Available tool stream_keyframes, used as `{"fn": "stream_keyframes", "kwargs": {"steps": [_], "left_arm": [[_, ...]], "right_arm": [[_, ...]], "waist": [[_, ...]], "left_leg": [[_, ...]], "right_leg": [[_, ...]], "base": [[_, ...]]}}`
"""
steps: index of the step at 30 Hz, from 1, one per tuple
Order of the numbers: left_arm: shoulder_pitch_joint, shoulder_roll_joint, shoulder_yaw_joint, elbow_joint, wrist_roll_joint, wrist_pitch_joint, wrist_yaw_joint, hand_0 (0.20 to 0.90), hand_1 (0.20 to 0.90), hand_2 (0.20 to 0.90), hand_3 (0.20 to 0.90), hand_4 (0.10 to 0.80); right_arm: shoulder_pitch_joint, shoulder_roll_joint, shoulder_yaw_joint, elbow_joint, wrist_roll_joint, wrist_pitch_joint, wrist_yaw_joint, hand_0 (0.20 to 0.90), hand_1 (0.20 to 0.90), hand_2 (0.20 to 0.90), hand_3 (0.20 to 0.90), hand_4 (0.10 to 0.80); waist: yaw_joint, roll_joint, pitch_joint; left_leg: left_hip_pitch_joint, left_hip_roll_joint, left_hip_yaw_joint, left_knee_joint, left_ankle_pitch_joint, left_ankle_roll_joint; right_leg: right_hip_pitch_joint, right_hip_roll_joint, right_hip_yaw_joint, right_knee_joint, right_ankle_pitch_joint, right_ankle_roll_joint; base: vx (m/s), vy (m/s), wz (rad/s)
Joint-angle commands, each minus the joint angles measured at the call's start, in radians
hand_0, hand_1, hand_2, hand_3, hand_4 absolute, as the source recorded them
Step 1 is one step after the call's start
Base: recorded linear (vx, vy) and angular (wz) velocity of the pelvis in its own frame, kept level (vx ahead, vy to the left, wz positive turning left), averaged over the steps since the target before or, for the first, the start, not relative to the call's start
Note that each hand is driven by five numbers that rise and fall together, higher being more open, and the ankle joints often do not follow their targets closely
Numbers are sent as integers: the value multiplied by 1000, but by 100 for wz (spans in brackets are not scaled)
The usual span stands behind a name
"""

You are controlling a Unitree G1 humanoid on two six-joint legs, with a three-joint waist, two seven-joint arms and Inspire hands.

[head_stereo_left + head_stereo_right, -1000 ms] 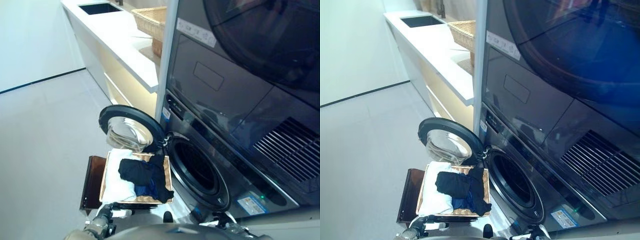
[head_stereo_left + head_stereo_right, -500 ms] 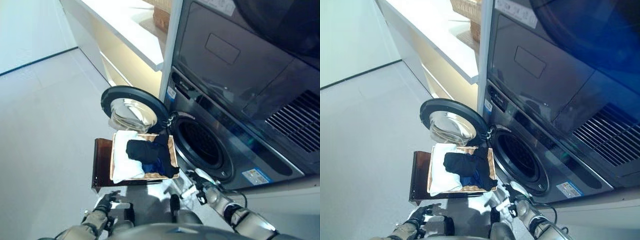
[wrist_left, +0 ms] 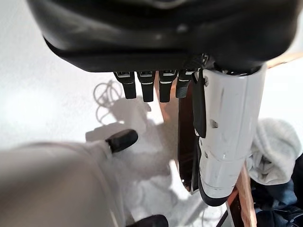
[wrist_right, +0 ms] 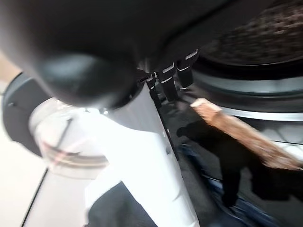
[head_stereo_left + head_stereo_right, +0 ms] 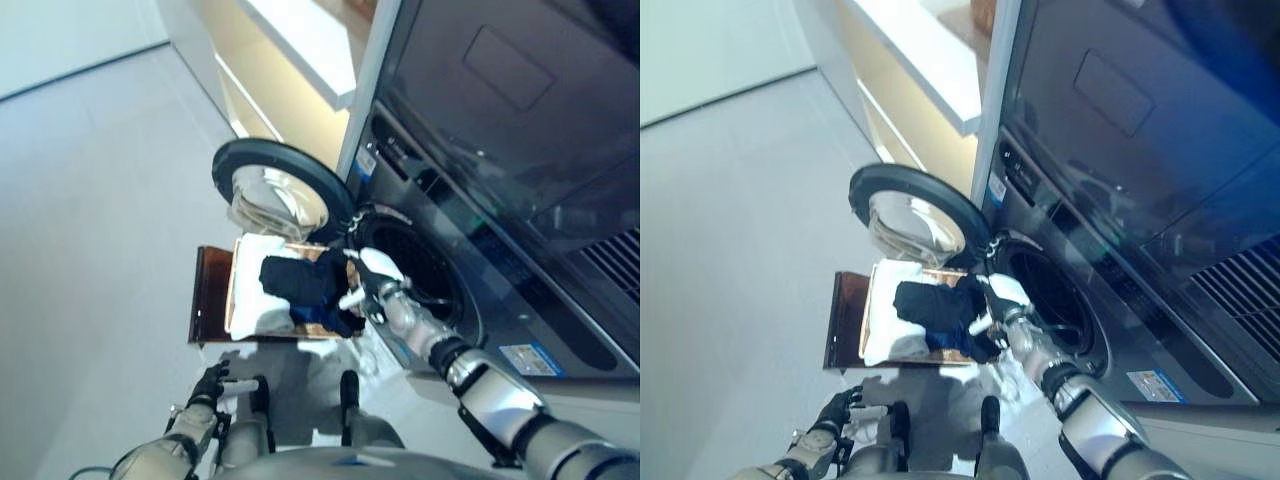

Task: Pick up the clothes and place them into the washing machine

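Above clothes (image 5: 300, 282), right robot hand (image 5: 368, 278), newly arrived.

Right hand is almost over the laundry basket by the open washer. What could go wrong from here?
1. The dark clothes drape over the basket edge nearest the washing machine opening, where the right hand hovers; a shallow grab may lift only part of the pile.
2. The open door stands close behind the basket, so the arm could knock it when lifting.
3. The white cloth lies under the dark pieces and may drag out and fall on the floor.

The left hand hangs low, idle.
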Motion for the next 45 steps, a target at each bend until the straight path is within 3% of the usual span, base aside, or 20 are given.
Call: {"fn": "stream_keyframes", "kwargs": {"steps": [1,11,19,33,45], "left_arm": [[-65,9,-58,17,-19,-38,60,900,900,900,900,800],[-68,12,-58,25,-32,-39,76,900,900,900,900,800],[-62,30,-8,22,-87,-53,89,900,900,900,900,800],[-75,39,-7,-21,-127,-74,102,900,900,900,900,800],[-52,62,-41,-219,-128,-116,111,900,900,900,900,800]], "right_arm": [[-190,-6,8,-31,35,-28,-83,900,900,900,900,800],[-242,46,39,-18,54,-31,-79,900,900,900,900,800],[-239,55,44,-4,69,-32,-72,900,900,900,900,800],[-241,17,40,-5,89,-24,-88,900,900,900,900,800],[-291,-67,-12,40,109,-17,-140,900,900,900,900,800]], "waist": [[33,6,17],[54,-5,24],[69,-10,35],[74,19,103],[80,76,174]], "left_leg": [[-41,26,-46,16,1,-42],[-54,18,-68,0,12,-39],[-66,13,-77,-24,29,-38],[-120,13,-85,15,35,-44],[-248,-4,-109,139,15,-37]], "right_leg": [[-4,-17,46,126,-100,15],[-8,-24,28,118,-93,17],[-34,-29,29,120,-83,19],[-81,-27,20,160,-91,14],[-161,-40,7,241,-108,13]], "base": [[4,11,7],[-7,12,10],[-24,12,2],[-6,2,2],[-35,6,10]]}}
